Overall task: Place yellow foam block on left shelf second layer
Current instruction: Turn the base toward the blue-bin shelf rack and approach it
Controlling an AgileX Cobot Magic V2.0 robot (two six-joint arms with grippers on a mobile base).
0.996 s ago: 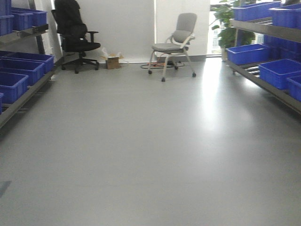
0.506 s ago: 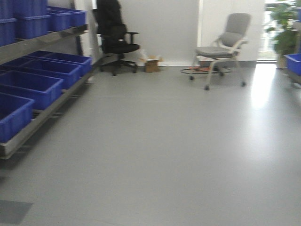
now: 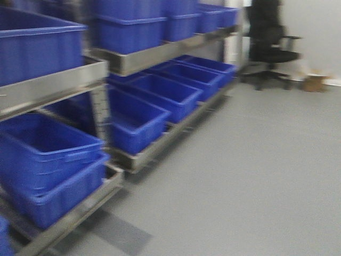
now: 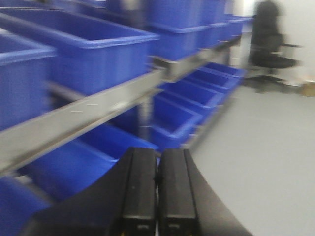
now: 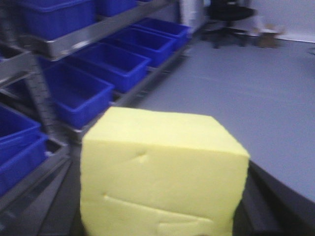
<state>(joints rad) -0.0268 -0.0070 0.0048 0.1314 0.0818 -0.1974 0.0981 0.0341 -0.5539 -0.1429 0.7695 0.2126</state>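
The yellow foam block [image 5: 162,167] sits in the right gripper [image 5: 165,209]. It fills the near part of the right wrist view, and the dark gripper parts show at both of its sides, closed against it. Its front face has some small dents and faint lines. The left gripper [image 4: 157,156] holds nothing: its two black fingers [image 4: 141,182] are pressed together with no gap. The metal shelf [image 3: 154,56] stands on the left side of the front view, with blue bins [image 3: 133,120] in rows on its lower and upper levels. The block is not on the shelf; in the right wrist view the shelf lies beyond it, to the left. A black office chair [image 3: 269,45] and a small cardboard box [image 3: 315,81] stand at the far end of the grey floor [image 3: 256,170]. All views are blurred.
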